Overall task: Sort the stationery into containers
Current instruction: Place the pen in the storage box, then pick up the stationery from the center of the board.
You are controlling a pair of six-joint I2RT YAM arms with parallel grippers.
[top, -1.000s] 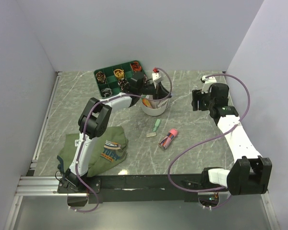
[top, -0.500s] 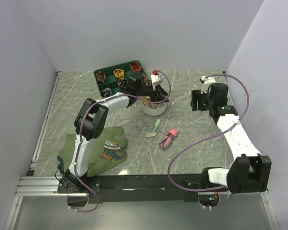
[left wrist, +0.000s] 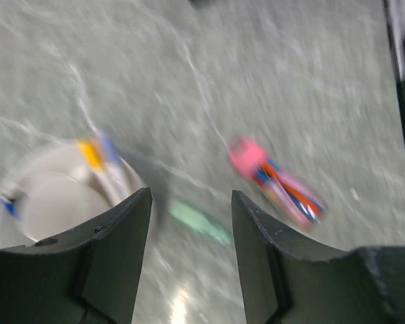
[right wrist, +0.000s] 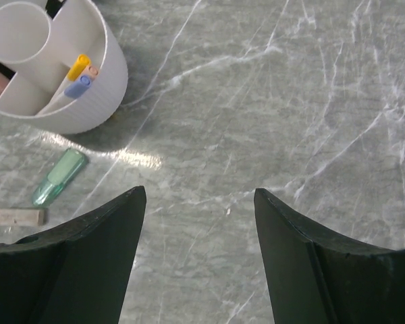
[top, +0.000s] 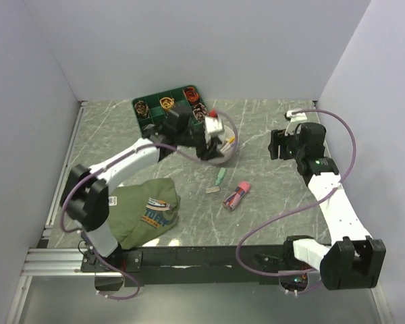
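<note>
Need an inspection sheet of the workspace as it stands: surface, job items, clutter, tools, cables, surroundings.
Surface: grey marbled table, no spills seen.
Job's things: white cup upright, yellow and blue pens in one compartment; green pen, beige block and pink markers lying loose on the table.
Clutter: folded green shirt at the near left; green tray at the back, behind the cup.
Grippers: left tool open, empty, close by the cup; right tool open, empty, raised over bare table.
Cables: purple cables loop loosely along both arms, touching no item.
Surroundings: plain white walls; nothing else seen.
</note>
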